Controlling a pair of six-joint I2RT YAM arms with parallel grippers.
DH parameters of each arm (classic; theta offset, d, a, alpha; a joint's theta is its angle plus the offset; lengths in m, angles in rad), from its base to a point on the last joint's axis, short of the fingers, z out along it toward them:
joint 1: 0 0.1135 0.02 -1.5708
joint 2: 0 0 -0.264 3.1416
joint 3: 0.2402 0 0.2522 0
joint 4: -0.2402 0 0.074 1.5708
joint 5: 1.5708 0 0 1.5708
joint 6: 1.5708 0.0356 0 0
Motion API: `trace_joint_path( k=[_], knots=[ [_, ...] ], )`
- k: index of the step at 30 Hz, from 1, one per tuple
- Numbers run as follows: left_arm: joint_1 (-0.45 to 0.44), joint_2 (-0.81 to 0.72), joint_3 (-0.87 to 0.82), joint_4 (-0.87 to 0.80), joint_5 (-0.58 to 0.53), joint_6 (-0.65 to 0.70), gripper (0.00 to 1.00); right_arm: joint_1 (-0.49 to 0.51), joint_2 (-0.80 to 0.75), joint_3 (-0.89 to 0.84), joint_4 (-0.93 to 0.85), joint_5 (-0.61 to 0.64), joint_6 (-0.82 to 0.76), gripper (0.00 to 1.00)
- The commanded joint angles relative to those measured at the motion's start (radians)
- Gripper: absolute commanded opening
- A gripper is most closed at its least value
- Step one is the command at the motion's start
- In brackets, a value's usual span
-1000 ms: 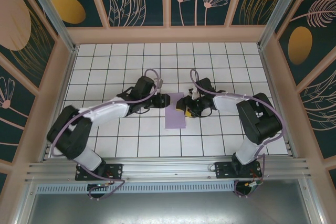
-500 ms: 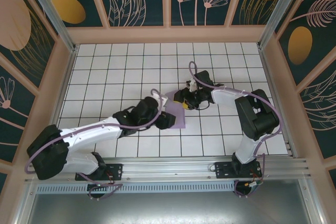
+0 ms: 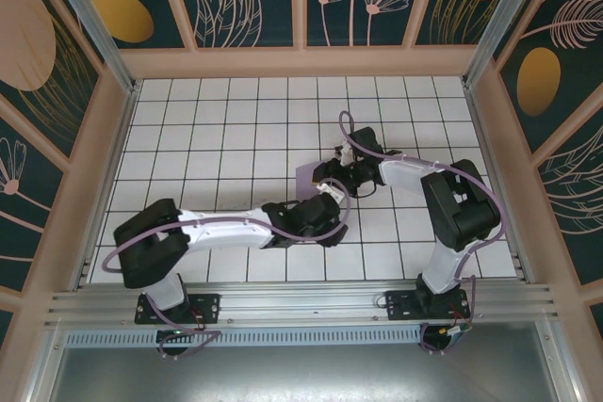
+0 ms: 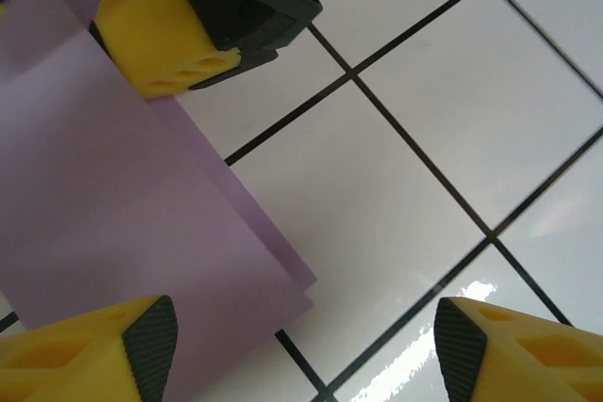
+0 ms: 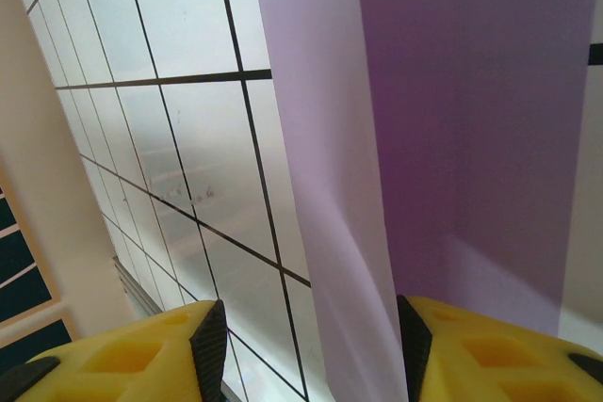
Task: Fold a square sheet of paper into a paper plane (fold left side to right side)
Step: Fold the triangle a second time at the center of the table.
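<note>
The square sheet of paper point(image 3: 306, 176) lies folded in two on the white grid tiles; its two lavender layers meet at a near corner point(image 4: 113, 204). My left gripper point(image 3: 327, 214) hovers low over the sheet's near right corner. It stands open point(image 4: 306, 350), one pad over the paper and the other over bare tile. My right gripper point(image 3: 332, 176) sits at the sheet's far right edge, and one of its yellow fingers point(image 4: 160, 40) rests on the paper. It is open point(image 5: 311, 350), and the sheet's raised edge point(image 5: 330, 185) runs between the pads, close to the right one.
The white tiled table point(image 3: 217, 129) is fenced by a wooden frame point(image 3: 301, 63) with patterned panels. An aluminium rail point(image 3: 301, 303) carries both arm bases at the near edge. The left forearm point(image 3: 226, 228) lies across the near tiles.
My left arm has swung from the sheet's left side to its near right corner and now covers most of it, its jaws widening. The right gripper shifted slightly farther back.
</note>
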Motion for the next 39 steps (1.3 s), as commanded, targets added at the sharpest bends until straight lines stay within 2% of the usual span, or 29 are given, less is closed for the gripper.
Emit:
trace_joint_path(
  k=[1,5,10,13,16,21,26,27,31,35,39],
  knots=[
    [-0.028,0.072,0.067,-0.071,-0.121,0.009,0.76,0.000,-0.004,-0.006,-0.004,-0.013,-0.007,0.52],
    [-0.038,0.121,0.102,-0.121,-0.204,0.004,0.77,0.001,-0.009,-0.011,-0.003,-0.013,-0.006,0.52],
    [-0.041,0.153,0.120,-0.146,-0.248,0.019,0.76,0.002,-0.006,-0.008,-0.009,-0.014,-0.009,0.52],
    [-0.042,0.155,0.122,-0.149,-0.256,0.033,0.72,0.001,-0.008,-0.007,-0.014,-0.009,-0.012,0.52],
    [-0.042,0.145,0.108,-0.148,-0.248,0.045,0.58,0.002,-0.008,0.000,-0.035,0.008,-0.024,0.52],
    [-0.042,0.122,0.093,-0.157,-0.274,0.051,0.22,0.000,-0.012,0.007,-0.050,0.026,-0.032,0.53],
    [-0.042,0.111,0.080,-0.154,-0.275,0.059,0.03,-0.002,-0.028,0.026,-0.061,0.049,-0.055,0.54],
    [-0.040,0.108,0.077,-0.153,-0.268,0.058,0.00,-0.003,-0.034,0.031,-0.061,0.055,-0.063,0.55],
    [-0.019,0.061,0.045,-0.108,-0.196,0.045,0.00,-0.014,-0.094,0.037,-0.031,0.095,-0.076,0.60],
    [0.044,-0.033,-0.021,-0.027,-0.067,0.024,0.00,-0.033,-0.188,0.021,0.011,0.141,-0.073,0.71],
    [0.111,-0.094,-0.077,0.036,0.079,0.013,0.00,-0.057,-0.289,-0.022,-0.002,0.203,-0.084,0.73]
  ],
)
